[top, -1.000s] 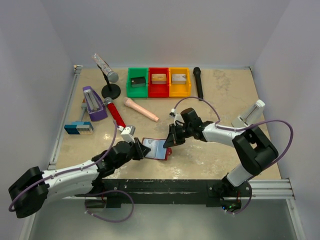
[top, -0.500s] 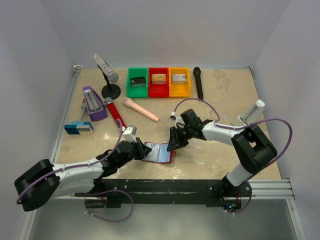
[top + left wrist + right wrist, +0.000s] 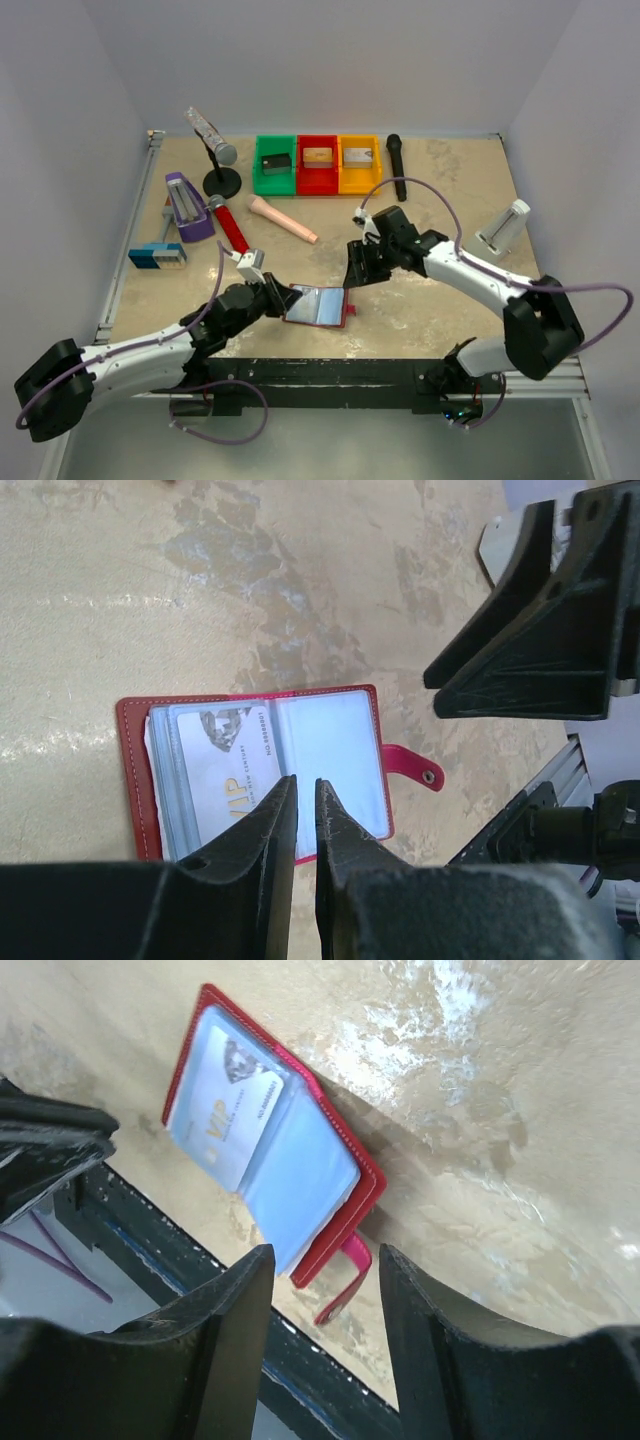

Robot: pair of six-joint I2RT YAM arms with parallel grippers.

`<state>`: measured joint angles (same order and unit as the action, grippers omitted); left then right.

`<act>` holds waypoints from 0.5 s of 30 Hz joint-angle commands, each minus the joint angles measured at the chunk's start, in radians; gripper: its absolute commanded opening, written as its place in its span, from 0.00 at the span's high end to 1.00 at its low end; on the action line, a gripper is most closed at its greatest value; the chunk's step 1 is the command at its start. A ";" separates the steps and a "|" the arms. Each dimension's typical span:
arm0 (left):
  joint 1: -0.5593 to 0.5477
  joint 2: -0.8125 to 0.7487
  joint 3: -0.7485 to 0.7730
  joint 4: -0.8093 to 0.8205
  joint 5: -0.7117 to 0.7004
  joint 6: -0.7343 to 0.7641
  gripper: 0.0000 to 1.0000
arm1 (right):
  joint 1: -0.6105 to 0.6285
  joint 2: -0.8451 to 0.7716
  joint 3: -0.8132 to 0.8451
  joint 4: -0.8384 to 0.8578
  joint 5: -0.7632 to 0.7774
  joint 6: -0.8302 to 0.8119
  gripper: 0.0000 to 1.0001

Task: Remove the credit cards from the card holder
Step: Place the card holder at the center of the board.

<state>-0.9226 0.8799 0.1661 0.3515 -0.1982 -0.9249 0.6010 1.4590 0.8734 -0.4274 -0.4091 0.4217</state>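
Note:
The dark red card holder lies open and flat on the table, its red tab pointing to the right. A pale credit card marked VIP sits in its left clear pocket; the right pocket looks empty. My left gripper hovers over the holder's left half, its fingers almost together with a thin slit and nothing in it. My right gripper stands open just beyond the holder's right edge, with the tab showing between its fingers but untouched.
Green, red and yellow bins stand at the back. A black microphone, a red microphone, a mic stand, a peach cylinder and a purple device lie around. The black rail runs just below the holder.
The right gripper has opened, let go of the holder's right side and drawn back. The holder has dropped from tilted to flat. The left gripper's jaws have kept their width.

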 commanded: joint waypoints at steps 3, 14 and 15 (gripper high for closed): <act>0.011 -0.094 -0.023 -0.048 -0.043 -0.006 0.83 | 0.000 -0.276 -0.046 0.074 -0.031 0.017 0.54; 0.068 -0.085 -0.059 -0.081 0.013 0.012 0.87 | 0.129 -0.043 -0.206 0.664 -0.266 0.327 0.74; 0.074 -0.078 -0.059 -0.082 0.017 0.012 0.88 | 0.141 -0.020 -0.203 0.671 -0.255 0.330 0.74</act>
<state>-0.8696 0.7780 0.1158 0.2737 -0.1986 -0.9237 0.6899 1.3773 0.6735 0.0456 -0.6296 0.6662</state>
